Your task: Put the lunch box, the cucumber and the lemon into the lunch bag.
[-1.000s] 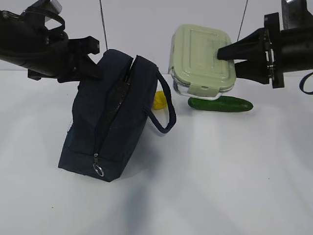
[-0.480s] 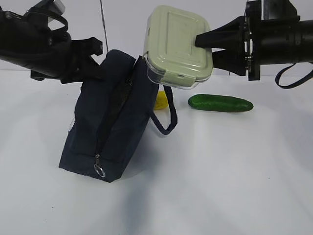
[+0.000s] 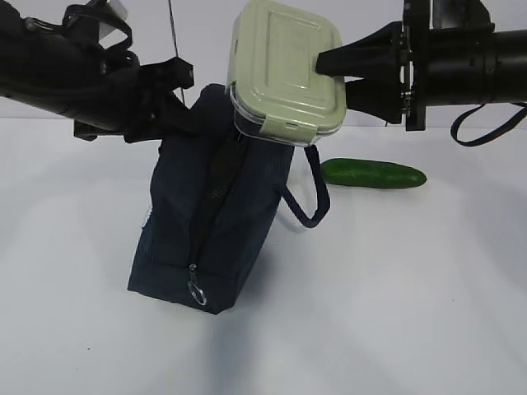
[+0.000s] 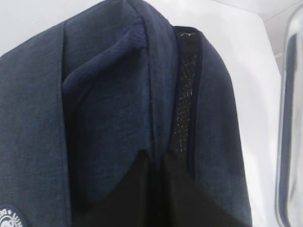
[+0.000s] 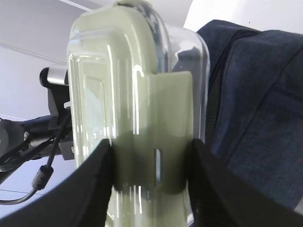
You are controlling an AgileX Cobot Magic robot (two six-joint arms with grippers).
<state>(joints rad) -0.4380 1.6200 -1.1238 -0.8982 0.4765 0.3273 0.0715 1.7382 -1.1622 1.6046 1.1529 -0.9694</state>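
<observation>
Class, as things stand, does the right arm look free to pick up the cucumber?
Probably not: the right claw is clamped on the lunch box. The cucumber itself lies uncovered on the table.

left arm: reaches in from upper left, level | left gripper: jaws pinched tight on the lunch bag top edge | right arm: extends horizontally from right | right gripper: fingers clamped across the lunch box end
</observation>
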